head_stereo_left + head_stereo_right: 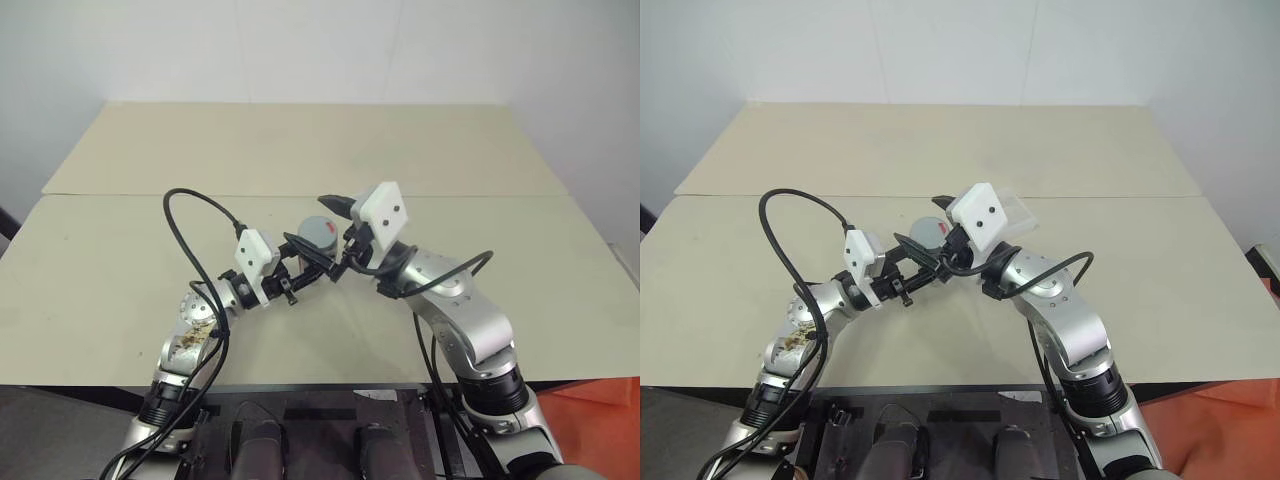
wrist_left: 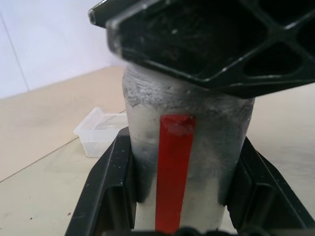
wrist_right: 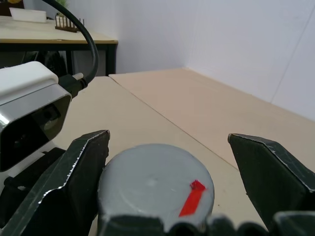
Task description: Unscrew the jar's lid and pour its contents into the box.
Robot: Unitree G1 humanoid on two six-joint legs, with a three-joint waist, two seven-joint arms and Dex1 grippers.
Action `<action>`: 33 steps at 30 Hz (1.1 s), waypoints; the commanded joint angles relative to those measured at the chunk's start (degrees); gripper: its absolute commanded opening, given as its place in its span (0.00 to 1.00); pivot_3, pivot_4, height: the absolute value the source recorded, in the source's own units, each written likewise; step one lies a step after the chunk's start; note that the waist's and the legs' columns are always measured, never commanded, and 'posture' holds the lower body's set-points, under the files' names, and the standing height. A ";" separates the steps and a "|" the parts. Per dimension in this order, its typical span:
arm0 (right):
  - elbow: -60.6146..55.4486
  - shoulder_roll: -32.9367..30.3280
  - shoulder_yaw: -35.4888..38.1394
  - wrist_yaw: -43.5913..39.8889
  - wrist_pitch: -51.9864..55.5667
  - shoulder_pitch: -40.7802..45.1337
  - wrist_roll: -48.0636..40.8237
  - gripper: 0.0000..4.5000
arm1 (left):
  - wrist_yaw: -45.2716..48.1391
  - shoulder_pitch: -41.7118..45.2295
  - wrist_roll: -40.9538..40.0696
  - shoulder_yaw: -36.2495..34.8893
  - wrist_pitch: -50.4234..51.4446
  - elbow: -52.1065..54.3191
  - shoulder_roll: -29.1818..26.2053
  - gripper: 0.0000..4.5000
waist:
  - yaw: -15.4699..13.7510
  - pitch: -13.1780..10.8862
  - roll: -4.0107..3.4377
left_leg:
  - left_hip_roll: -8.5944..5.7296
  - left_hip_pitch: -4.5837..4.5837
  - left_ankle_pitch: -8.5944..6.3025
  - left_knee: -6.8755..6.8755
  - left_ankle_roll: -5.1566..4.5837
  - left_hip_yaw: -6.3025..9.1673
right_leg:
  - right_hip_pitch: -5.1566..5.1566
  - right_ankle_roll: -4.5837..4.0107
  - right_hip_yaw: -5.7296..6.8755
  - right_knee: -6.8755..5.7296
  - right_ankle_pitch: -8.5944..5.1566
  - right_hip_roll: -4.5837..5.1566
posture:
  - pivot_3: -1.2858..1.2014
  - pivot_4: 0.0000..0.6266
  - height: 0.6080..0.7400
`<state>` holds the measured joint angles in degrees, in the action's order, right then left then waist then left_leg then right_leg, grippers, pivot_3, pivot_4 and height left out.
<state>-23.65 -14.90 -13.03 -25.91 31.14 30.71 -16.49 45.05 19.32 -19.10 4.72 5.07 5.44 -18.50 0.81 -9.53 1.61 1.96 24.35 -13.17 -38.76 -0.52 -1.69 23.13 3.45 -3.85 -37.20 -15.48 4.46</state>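
My left gripper (image 1: 314, 259) is shut on the jar (image 2: 187, 147), a silvery-white cylinder with a red stripe down its side, held upright above the table in front of me. The grey lid (image 3: 155, 184) with a red mark sits on top of the jar. My right gripper (image 3: 170, 147) is open and straddles the lid from above: one finger is close to the lid's edge, the other stands well apart from it. One of its black fingers (image 2: 206, 44) shows across the jar's top in the left wrist view. The clear box (image 2: 101, 130) lies on the table beyond the jar.
Two beige tabletops (image 1: 300, 150) meet along a seam behind the arms. A black cable (image 1: 195, 240) loops up from my left arm. In the right wrist view, another table (image 3: 59, 34) stands in the background.
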 commanded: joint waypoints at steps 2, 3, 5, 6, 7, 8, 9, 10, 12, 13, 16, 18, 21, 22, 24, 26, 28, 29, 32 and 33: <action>-2.42 -0.95 1.73 0.14 0.03 -0.01 0.33 0.99 | 0.18 -0.24 -1.02 -1.96 -1.29 0.84 -0.64 0.43 | 0.00 0.00 0.00 | 0.00 0.00 0.00 0.00 0.00 0.00 | 0.00 0.00 0.00 0.00 0.00 0.00 | 0.52 0.24 1.00; -2.51 -1.22 1.84 0.01 0.02 -0.11 0.32 0.99 | 0.11 -0.40 -1.20 -2.27 -1.20 0.83 -0.74 0.43 | 0.00 0.00 0.00 | 0.00 0.00 0.00 0.00 0.00 0.00 | 0.00 0.00 0.00 0.00 0.00 0.00 | 0.52 0.24 1.00; -2.58 -1.69 2.04 -0.27 -0.18 -0.38 0.30 0.99 | 0.15 -0.56 -1.23 -2.75 -1.32 0.60 -0.98 0.43 | 0.01 0.00 0.00 | 0.00 0.00 0.00 0.00 0.00 0.00 | 0.00 0.00 0.00 0.00 0.00 0.00 | 0.52 0.24 1.00; -2.60 -1.92 2.08 -0.39 -0.34 -0.52 0.36 0.99 | 0.18 -0.58 -1.21 -2.98 -1.38 0.41 -1.07 0.43 | 0.01 0.00 0.00 | 0.00 0.00 0.00 0.00 0.00 0.00 | 0.00 0.00 0.00 0.00 0.00 0.00 | 0.52 0.24 1.00; -2.65 -2.06 2.07 -0.45 -0.43 -0.61 0.40 0.99 | 0.23 -0.59 -1.20 -3.23 -1.48 0.22 -1.18 0.43 | 0.01 0.00 0.00 | 0.00 0.00 0.00 0.00 0.00 0.00 | 0.00 0.00 0.00 0.00 0.00 0.00 | 0.52 0.24 1.00; -2.69 -2.13 2.05 -0.51 -0.48 -0.68 0.42 0.99 | 0.27 -0.59 -1.21 -3.41 -1.53 0.06 -1.26 0.43 | 0.01 0.00 0.00 | 0.00 -0.01 0.00 0.00 0.00 0.00 | 0.00 0.00 0.00 0.00 0.00 0.00 | 0.52 0.24 1.00; -2.75 -2.21 2.03 -0.61 -0.58 -0.77 0.47 0.99 | 0.28 -0.58 -1.14 -3.54 -1.62 -0.09 -1.35 0.43 | 0.01 0.00 0.00 | 0.00 -0.01 0.00 0.00 0.00 0.00 | 0.00 0.00 0.00 0.00 0.00 0.00 | 0.52 0.24 1.00; -2.74 -2.25 1.99 -0.70 -0.74 -0.86 0.54 0.99 | 0.34 -0.55 -1.06 -3.72 -1.81 -0.35 -1.47 0.43 | 0.01 0.00 0.00 | 0.00 0.00 0.00 0.00 0.00 0.00 | 0.00 0.00 0.00 0.00 0.00 0.00 | 0.52 0.24 1.00; -2.71 -2.43 2.16 -0.80 -0.95 -1.06 0.64 0.99 | 0.39 -0.50 -0.90 -4.10 -2.18 -0.81 -1.75 0.43 | 0.01 0.00 0.00 | 0.00 0.00 0.00 0.00 0.00 0.00 | 0.00 0.00 0.00 0.00 0.00 0.00 | 0.52 0.24 1.00; -2.70 -2.53 2.26 -0.83 -1.02 -1.16 0.68 0.99 | 0.42 -0.50 -0.84 -4.23 -2.34 -0.98 -1.87 0.43 | 0.01 0.00 0.00 | 0.00 0.00 0.00 0.00 0.00 0.00 | -0.01 0.00 0.00 0.01 0.00 0.00 | 0.52 0.24 1.00; -2.67 -3.29 2.52 -1.42 -1.72 -1.60 0.95 0.99 | 0.52 -0.37 -0.69 -4.62 -2.80 -1.63 -2.32 0.43 | 0.00 0.00 0.00 | 0.00 0.00 0.00 0.00 0.00 0.00 | -0.01 0.00 0.00 0.00 0.00 0.00 | 0.52 0.24 1.00; -2.54 -3.84 3.00 -1.75 -1.85 -1.91 0.74 0.99 | 0.51 -0.29 -0.77 -4.82 -3.02 -1.94 -2.52 0.43 | -0.01 0.00 0.00 | 0.00 0.00 0.00 0.00 0.00 0.00 | 0.00 0.00 0.00 0.01 0.00 0.00 | 0.52 0.24 1.00; -2.48 -5.15 3.22 -2.35 -2.28 -2.48 0.93 0.99 | 0.64 -0.32 -0.76 -4.97 -3.14 -2.19 -2.66 0.43 | -0.01 0.00 0.00 | 0.00 0.00 0.00 0.00 0.00 0.00 | -0.01 0.00 0.00 0.01 0.00 0.00 | 0.52 0.24 1.00; -2.36 -5.32 3.25 -2.35 -2.31 -2.54 1.00 0.99 | 0.76 -0.33 -0.69 -5.03 -3.25 -2.38 -2.71 0.43 | -0.01 0.00 0.00 | 0.00 0.00 0.00 0.00 0.00 0.00 | -0.01 0.00 0.00 0.01 0.00 0.00 | 0.52 0.24 1.00; -2.24 -5.41 3.54 -2.25 -2.18 -2.63 0.94 0.99 | 1.03 -0.36 -0.61 -5.14 -3.34 -2.59 -2.79 0.43 | -0.01 0.00 0.00 | 0.00 0.00 0.00 0.00 0.00 0.00 | -0.01 0.00 0.00 0.01 0.00 0.00 | 0.52 0.24 1.00; -2.44 -5.70 3.79 -2.45 -2.13 -2.90 1.04 0.99 | 1.17 -0.39 -0.53 -5.21 -3.33 -2.66 -2.80 0.43 | -0.01 0.00 0.00 | 0.00 0.00 0.00 0.00 0.00 -0.01 | -0.01 0.00 0.00 0.01 0.00 0.00 | 0.52 0.24 1.00; -3.20 -5.99 4.24 -3.20 -1.78 -3.26 0.20 0.99 | 1.25 -0.42 -0.46 -5.21 -3.37 -2.74 -2.78 0.43 | -0.01 0.00 0.00 | 0.00 0.00 0.00 0.00 0.00 -0.01 | -0.01 0.00 0.00 0.01 0.00 -0.01 | 0.52 0.24 1.00; -3.90 -6.24 4.45 -3.78 -1.60 -3.49 -0.40 0.99 | 1.22 -0.44 -0.44 -5.16 -3.32 -2.67 -2.73 0.43 | -0.01 0.00 0.00 | 0.00 0.00 0.00 0.00 0.00 -0.01 | -0.01 0.00 0.00 0.01 0.00 -0.01 | 0.52 0.24 1.00; -6.11 -6.60 4.83 -5.17 -0.14 -3.71 -2.58 0.99 | 1.28 -0.43 -0.36 -4.89 -3.23 -2.53 -2.60 0.43 | -0.01 0.00 0.00 | 0.00 0.00 0.00 0.00 0.00 -0.01 | -0.01 0.00 0.00 0.01 0.00 0.00 | 0.52 0.24 1.00; -6.95 -6.73 4.81 -5.81 0.35 -3.72 -3.53 0.99 | 1.37 -0.38 -0.27 -4.75 -3.30 -2.60 -2.58 0.43 | -0.02 0.00 0.00 | 0.00 0.00 0.00 0.00 0.00 -0.01 | -0.01 0.00 0.00 0.01 0.00 0.00 | 0.52 0.24 1.00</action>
<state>-26.52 -21.35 -9.84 -30.65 31.03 26.38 -17.63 46.12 18.83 -19.18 0.11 3.51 1.50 -21.03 0.79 -9.53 1.61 1.97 24.35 -13.17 -38.76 -0.52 -1.70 23.12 3.45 -3.84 -37.19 -15.48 4.45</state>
